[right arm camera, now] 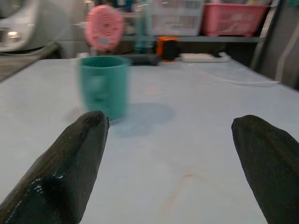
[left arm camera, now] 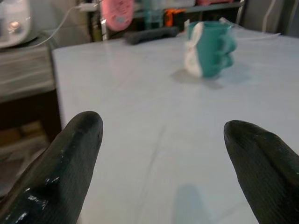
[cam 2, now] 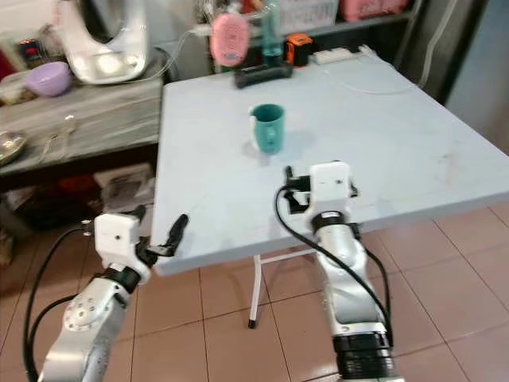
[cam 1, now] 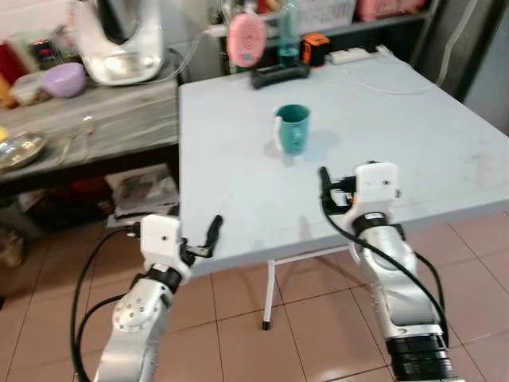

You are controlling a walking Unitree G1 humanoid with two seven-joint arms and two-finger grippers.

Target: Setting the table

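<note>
I have only a teal mug (cam 1: 292, 128) set out, standing upper centre of the pale counter (cam 1: 238, 183). My right gripper (right arm camera: 170, 154) and left gripper (left arm camera: 163, 163) both hover with fingers released, holding nothing. I judge most of the setting remains.

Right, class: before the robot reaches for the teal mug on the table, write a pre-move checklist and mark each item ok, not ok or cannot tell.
1. Teal mug stands upright on the table: ok.
2. Right gripper open, mug ahead of it and untouched: ok.
3. Left gripper open, holding nothing: ok.
4. Tabletop between right gripper and mug free of obstacles: ok.
5. Mug is empty: cannot tell.
6. White cable and black object at the far edge lie apart from the mug: ok.
</note>
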